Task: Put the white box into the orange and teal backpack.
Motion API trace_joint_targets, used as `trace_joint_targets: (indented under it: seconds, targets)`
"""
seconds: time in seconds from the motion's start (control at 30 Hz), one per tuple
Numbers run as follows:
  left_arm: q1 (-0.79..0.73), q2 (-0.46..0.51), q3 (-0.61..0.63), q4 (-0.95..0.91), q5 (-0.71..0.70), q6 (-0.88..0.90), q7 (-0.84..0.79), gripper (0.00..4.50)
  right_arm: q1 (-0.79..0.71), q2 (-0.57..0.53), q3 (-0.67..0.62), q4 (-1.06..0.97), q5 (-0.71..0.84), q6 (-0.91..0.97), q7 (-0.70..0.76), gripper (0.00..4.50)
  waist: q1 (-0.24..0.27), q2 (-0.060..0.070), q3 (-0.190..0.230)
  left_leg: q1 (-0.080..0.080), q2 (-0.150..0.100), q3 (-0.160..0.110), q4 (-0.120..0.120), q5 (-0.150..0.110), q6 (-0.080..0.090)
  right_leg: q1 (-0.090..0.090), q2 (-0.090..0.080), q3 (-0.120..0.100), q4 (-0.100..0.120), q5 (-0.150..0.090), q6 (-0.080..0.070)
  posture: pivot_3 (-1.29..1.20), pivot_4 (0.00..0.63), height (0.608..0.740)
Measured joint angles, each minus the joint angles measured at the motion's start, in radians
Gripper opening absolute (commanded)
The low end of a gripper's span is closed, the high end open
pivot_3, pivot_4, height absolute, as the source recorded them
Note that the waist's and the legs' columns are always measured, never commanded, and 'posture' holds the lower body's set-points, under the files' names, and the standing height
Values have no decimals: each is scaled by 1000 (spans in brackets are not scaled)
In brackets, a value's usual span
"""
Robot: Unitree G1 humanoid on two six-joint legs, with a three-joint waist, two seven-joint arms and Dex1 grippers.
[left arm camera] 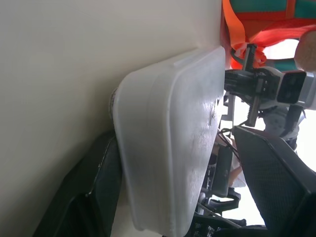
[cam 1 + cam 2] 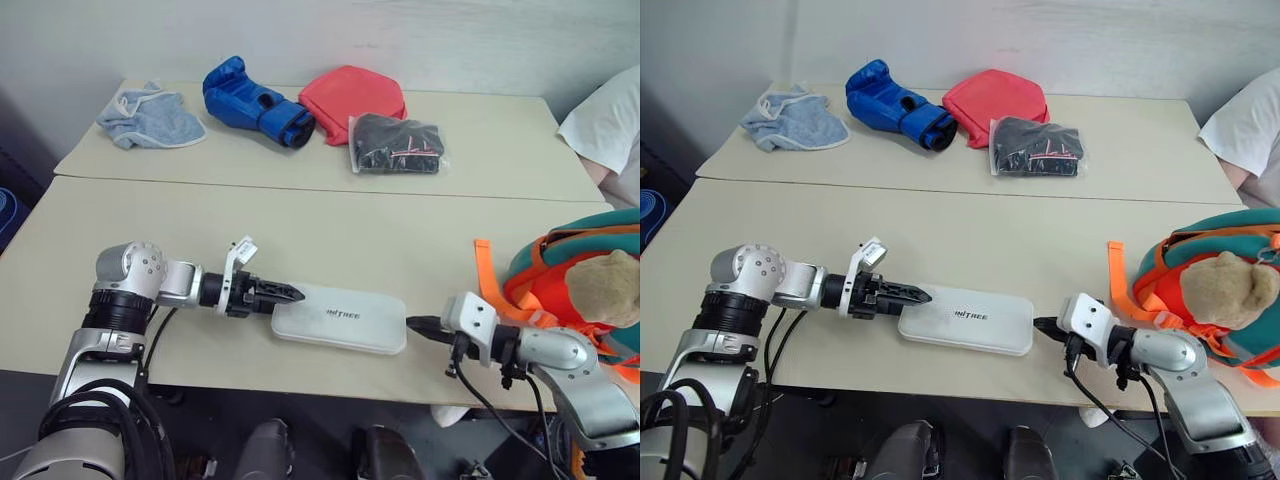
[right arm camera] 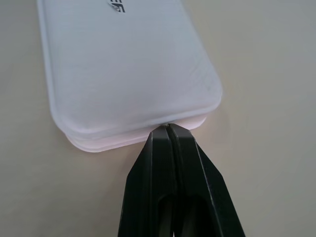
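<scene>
The white box (image 2: 340, 318) lies flat near the front edge of the near bench (image 2: 300, 235), its long side running left to right, with the grey lettering facing up. It sits between the two hands, so each hand meets one short end. The backpack (image 2: 580, 290), teal on top and orange below with a tan plush toy (image 2: 605, 288) on it, stands at the right end of the bench, beyond the right hand and apart from the box; one orange strap (image 2: 487, 275) hangs loose toward the box.

The left hand (image 2: 290, 294) reaches in from the left, pointing right along the box's length and slightly down. In the left wrist view its two fingers (image 1: 94, 197) stand wide apart with the left end of the box between them, one on either side; I cannot tell whether they are pressing it yet, so I judge it is placed for a grip rather than holding.

The right hand (image 3: 169, 129) comes from the right, pointing left and slightly down, its fingers closed together into one tip that touches the box's right short edge and holds nothing. It is the hand nearer the backpack.

On the far bench, well apart, lie a pale blue cloth (image 2: 150, 115), a blue boxing glove (image 2: 255, 100), a red fabric piece (image 2: 350, 95) and a clear bag of dark clothing (image 2: 397, 145)
</scene>
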Motion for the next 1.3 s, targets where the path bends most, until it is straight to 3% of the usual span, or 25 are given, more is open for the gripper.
trace_joint_targets:
  seconds: [0.1,0.27,0.33,0.47,0.57,0.67,0.77,0.83,1.03,1.17,1.3]
  targets:
    - [3,-34,-11,21,-72,4,63,3009,-22,21,25,4,-6,4,-8,0,1,0,0,-1,0,-1,1,0,0,0,0,0,0,0,0,0,150,740]
    - [4,-42,18,48,-204,11,146,1508,-27,30,27,6,-16,24,-25,0,0,0,0,-2,1,-1,3,0,0,0,0,-1,1,0,0,0,150,740]
    - [5,-54,41,48,-239,13,194,1210,-18,34,23,4,-15,36,-32,0,0,0,0,-2,1,-1,5,0,0,0,0,0,1,0,0,0,150,740]
    - [31,-75,103,27,-255,17,247,1208,39,56,-20,-28,52,89,-40,869,2,-1,0,-4,1,-1,6,0,0,-1,1,-1,1,0,0,0,150,740]
    - [92,-44,139,-158,-221,-45,192,1208,119,81,-108,-105,142,107,-54,1876,2,-1,0,-6,1,-1,6,-1,0,-2,1,-1,0,0,0,0,150,740]
    - [189,46,110,-370,-63,-331,-36,1208,239,114,-219,-222,233,111,-76,2898,-1,0,0,-4,2,0,4,-1,-2,-1,3,0,-1,0,0,0,150,740]
    - [303,123,72,-459,125,-683,-332,1208,446,135,-389,-290,290,114,-96,3938,7,1,0,0,1,3,-7,0,-2,0,4,1,-9,0,-1,0,150,740]
    - [347,119,73,-453,199,-827,-440,1208,579,166,-481,-321,313,101,-93,4464,14,1,0,-1,0,2,-9,0,-2,0,3,0,-10,0,-1,0,150,740]
    - [369,98,76,-412,317,-1049,-591,1208,855,306,-770,-309,443,6,-49,4464,7,1,0,0,0,2,-10,-3,2,0,0,1,-10,0,0,0,150,740]
    - [388,92,75,-364,363,-1105,-648,1208,921,342,-944,-132,461,-97,-9,4464,-4,1,0,0,1,4,-11,-6,6,0,-1,3,-11,0,0,0,150,740]
    - [392,89,74,-302,407,-1151,-694,1208,893,296,-1023,15,463,-150,8,4464,-17,1,0,1,2,3,-11,-7,6,0,-1,3,-10,1,-2,0,150,740]
